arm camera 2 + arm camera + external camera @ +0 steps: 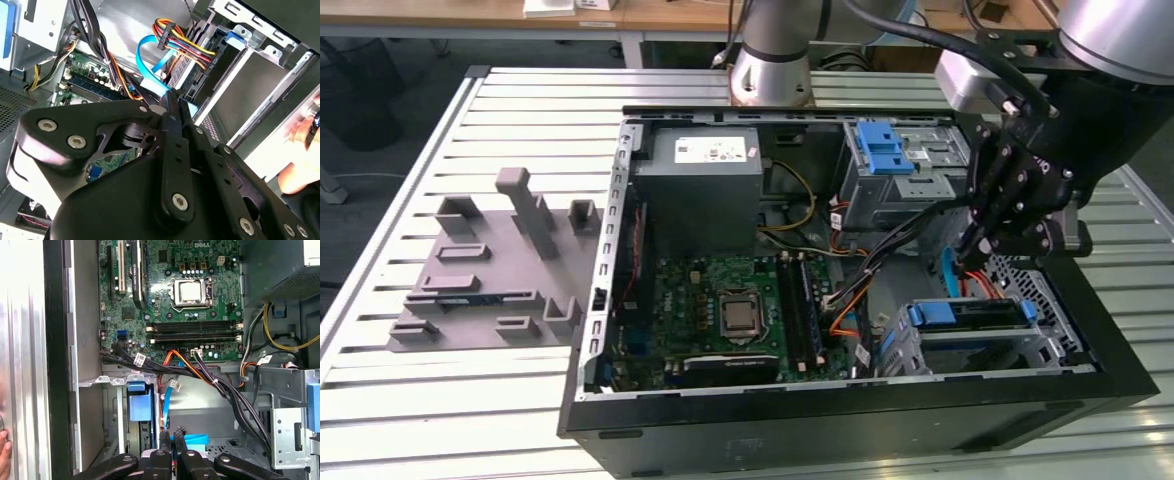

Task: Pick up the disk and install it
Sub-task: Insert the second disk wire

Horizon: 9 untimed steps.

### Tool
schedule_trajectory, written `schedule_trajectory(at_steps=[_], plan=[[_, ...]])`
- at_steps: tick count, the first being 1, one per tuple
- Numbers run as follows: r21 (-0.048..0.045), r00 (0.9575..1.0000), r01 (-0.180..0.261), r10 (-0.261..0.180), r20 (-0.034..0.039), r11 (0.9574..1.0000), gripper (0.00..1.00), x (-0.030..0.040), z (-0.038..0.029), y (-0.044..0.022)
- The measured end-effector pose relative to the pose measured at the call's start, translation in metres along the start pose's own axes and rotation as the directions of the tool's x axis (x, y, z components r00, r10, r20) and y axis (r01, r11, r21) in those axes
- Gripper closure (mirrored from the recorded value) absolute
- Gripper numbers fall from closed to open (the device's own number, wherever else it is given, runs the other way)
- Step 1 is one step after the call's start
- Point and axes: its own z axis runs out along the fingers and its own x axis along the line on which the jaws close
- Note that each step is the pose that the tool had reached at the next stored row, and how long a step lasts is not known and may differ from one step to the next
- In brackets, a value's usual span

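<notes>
- Disk [970, 315]: the flat rectangular drive in its blue plastic bracket lies in the metal bay inside the open black computer case [607, 300]. It sits at the corner of the case towards the exterior view's right. In the first wrist view its blue bracket tab [139, 402] faces out of the bay. How fully it is seated cannot be told.
- Claw [977, 260]: it hangs inside the case, just above the bay and near the disk but not on it. In both wrist views [172, 100] [172, 432] the tips are drawn together, or all but. A flat light-blue cable [149, 65] runs down to them, and whether it is pinched cannot be told.
- Handling, as a judgement: the drive is likely stiff, dense for its size and sensitive to knocks. The plastic bracket will flex a little and may slip against smooth pads.
- Grip, as a judgement: take it across the bracket's two long sides near the middle, so that it hangs level. Keep off the label face and the connector end.
- Surroundings: bundled black and orange wires cross the case close to the bay and could snag. The case stands on a slatted metal counter [520, 130], and a person's hand [300, 150] rests at the case's outer edge.
</notes>
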Motion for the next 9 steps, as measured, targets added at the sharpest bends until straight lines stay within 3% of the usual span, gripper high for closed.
schedule_trajectory(at_steps=[5, 8, 9], plan=[[0.0000, 1.0000, 0.000, 0.000, -0.0015, 1.0000, 0.84, 0.0002, 0.0003, 0.0000], [0.0009, 0.9999, 0.000, 0.000, -0.0159, 1.0000, 0.83, 0.0002, 0.0001, -0.0001], [0.0013, 0.9997, 0.000, 0.000, -0.0230, 1.0000, 0.77, 0.0002, 0.0003, -0.0001]])
